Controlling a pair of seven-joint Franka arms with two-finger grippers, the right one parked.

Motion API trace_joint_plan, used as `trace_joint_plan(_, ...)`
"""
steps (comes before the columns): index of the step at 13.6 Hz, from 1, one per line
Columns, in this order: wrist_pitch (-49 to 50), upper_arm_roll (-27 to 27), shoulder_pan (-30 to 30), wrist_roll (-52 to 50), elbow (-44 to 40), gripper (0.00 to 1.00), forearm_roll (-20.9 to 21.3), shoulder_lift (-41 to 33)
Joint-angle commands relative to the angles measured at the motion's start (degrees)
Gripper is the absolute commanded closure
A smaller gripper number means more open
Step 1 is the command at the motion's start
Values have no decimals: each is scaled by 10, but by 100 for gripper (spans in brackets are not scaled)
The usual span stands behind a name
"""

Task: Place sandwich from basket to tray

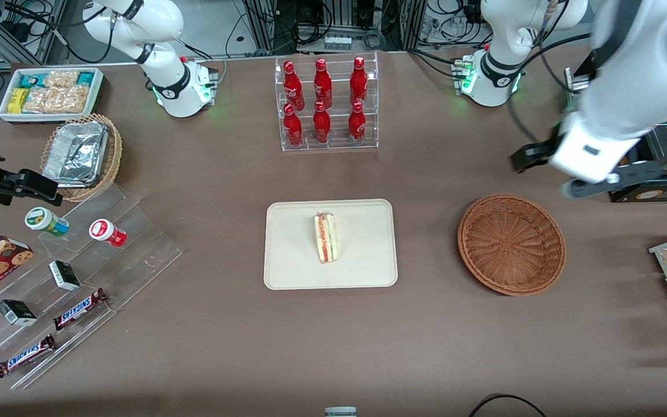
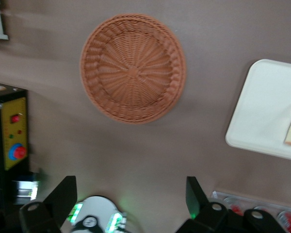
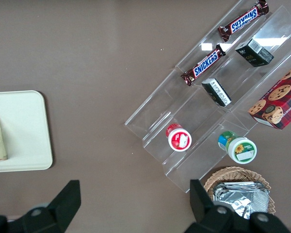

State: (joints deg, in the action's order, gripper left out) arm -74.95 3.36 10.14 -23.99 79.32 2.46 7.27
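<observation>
The sandwich [image 1: 326,237], a pale bread wedge with orange-red and green layers along its cut edge, lies on the tray [image 1: 293,260], almost at the tray's centre. The tray is a flat cream rectangle with rounded corners and a low rim, resting on the brown matte table [image 1: 223,347]. At three o'clock from the tray, well apart, sits the basket [image 1: 511,244], a round shallow bowl of reddish-brown woven wicker with a radial weave in its floor; nothing lies in it.

The gripper [image 2: 131,196] hangs in the air at about one o'clock from the basket in the front view, above the table near the working arm's end. In the left wrist view its two dark fingers [image 2: 63,196] stand wide apart with nothing between them, and the basket and a corner of the tray show below.

At twelve o'clock from the tray stands a clear acrylic rack [image 1: 326,104] holding six glossy red bottles [image 1: 322,124].
</observation>
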Motion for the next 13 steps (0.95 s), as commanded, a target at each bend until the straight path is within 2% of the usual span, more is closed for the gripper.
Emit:
trace_joint_plan(1,17,7,-62,114,28,1,-14,-43)
trace_joint_plan(3,21,4,-93,173,57,1,-18,-70)
trace_joint_plan(6,13,-38,-88,219,101,1,-19,-117)
trace_joint_plan(13,10,-39,-84,219,80,1,-16,-103)
